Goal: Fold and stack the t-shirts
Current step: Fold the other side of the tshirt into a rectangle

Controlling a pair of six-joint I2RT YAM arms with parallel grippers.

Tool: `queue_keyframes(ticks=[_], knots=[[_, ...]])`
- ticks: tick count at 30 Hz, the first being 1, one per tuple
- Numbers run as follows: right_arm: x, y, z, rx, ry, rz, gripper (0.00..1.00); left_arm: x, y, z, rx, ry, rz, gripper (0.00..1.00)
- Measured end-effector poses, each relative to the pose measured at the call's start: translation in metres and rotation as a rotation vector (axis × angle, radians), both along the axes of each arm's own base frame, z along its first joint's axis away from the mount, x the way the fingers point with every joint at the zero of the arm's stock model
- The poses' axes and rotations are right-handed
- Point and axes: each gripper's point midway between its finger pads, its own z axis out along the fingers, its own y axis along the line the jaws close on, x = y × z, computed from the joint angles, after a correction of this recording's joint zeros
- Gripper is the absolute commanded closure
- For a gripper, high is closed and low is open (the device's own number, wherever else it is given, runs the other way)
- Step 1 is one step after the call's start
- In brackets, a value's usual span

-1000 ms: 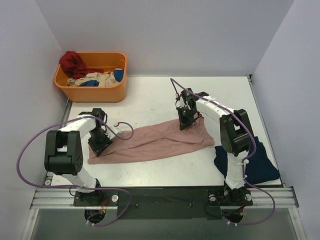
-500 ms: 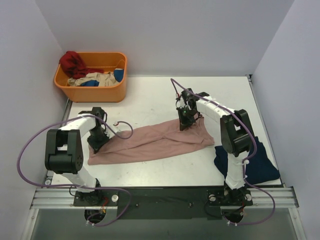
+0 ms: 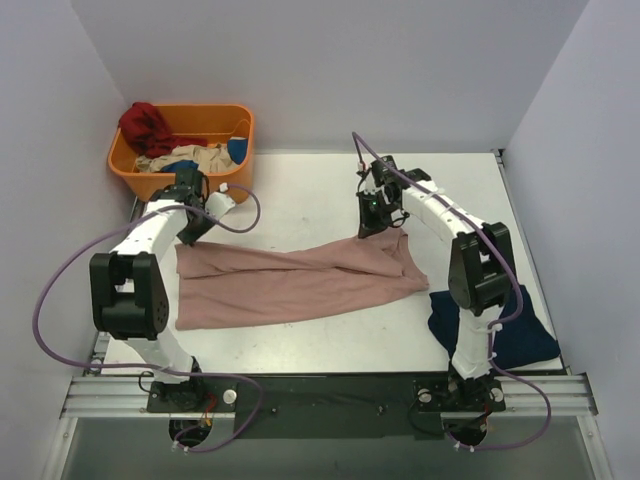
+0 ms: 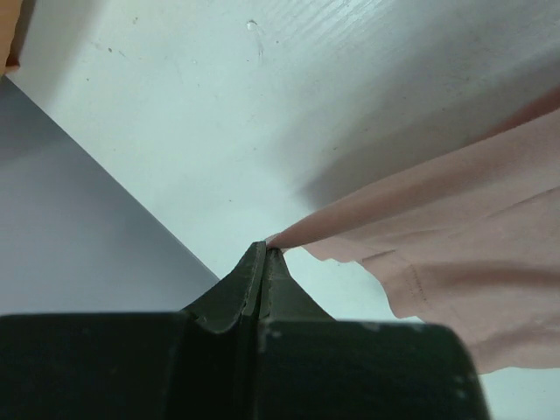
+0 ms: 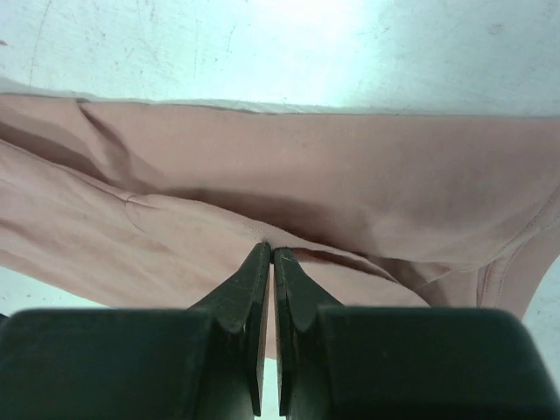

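Note:
The dusty-pink t-shirt (image 3: 300, 285) lies stretched across the middle of the white table (image 3: 300, 195); no print shows on it. My left gripper (image 3: 186, 238) is shut on its far-left corner, and in the left wrist view that gripper (image 4: 265, 248) pinches a point of pink cloth (image 4: 455, 236) raised off the table. My right gripper (image 3: 370, 228) is shut on the far edge near the shirt's right end. In the right wrist view this gripper (image 5: 271, 252) nips a fold of the pink cloth (image 5: 350, 175). The dark navy t-shirt (image 3: 500, 330) lies bunched at the near right, partly behind the right arm.
An orange basket (image 3: 235, 125) with red, beige and blue clothes stands at the far left corner, just behind my left wrist. Grey walls close in the table on the left, back and right. Purple cables loop off both arms.
My left gripper shut on the pink shirt's left corner. Both grippers then moved toward the far side, drawing the shirt's far edge with them, so the cloth now lies wider.

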Motion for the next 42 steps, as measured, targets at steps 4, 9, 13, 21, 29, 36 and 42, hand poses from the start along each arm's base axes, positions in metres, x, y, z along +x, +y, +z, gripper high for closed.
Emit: queue_keyframes(ticks=[4,9,13,21,29,36,42], knots=[[-0.011,0.004,0.009,0.022,-0.009,0.022,1.00,0.000,0.000,-0.002,0.005,0.000,-0.011,1.00],[-0.064,0.020,0.016,0.060,0.039,0.115,1.00,-0.047,0.004,-0.030,0.032,0.136,-0.078,1.00],[-0.113,0.033,0.007,0.096,0.131,0.206,1.00,-0.092,0.007,-0.045,0.042,0.272,-0.133,1.00],[-0.156,0.034,-0.010,0.134,0.279,0.249,1.00,-0.123,0.008,-0.061,0.045,0.374,-0.174,1.00],[-0.159,0.041,-0.009,0.175,0.298,0.263,0.91,-0.120,0.012,-0.064,0.069,0.391,-0.185,0.94],[-0.175,0.045,-0.011,0.216,0.356,0.285,0.53,-0.119,0.013,-0.061,0.075,0.417,-0.204,0.43],[-0.181,0.038,-0.003,0.213,0.355,0.277,0.54,-0.112,0.010,-0.042,0.056,0.441,-0.208,0.41]])
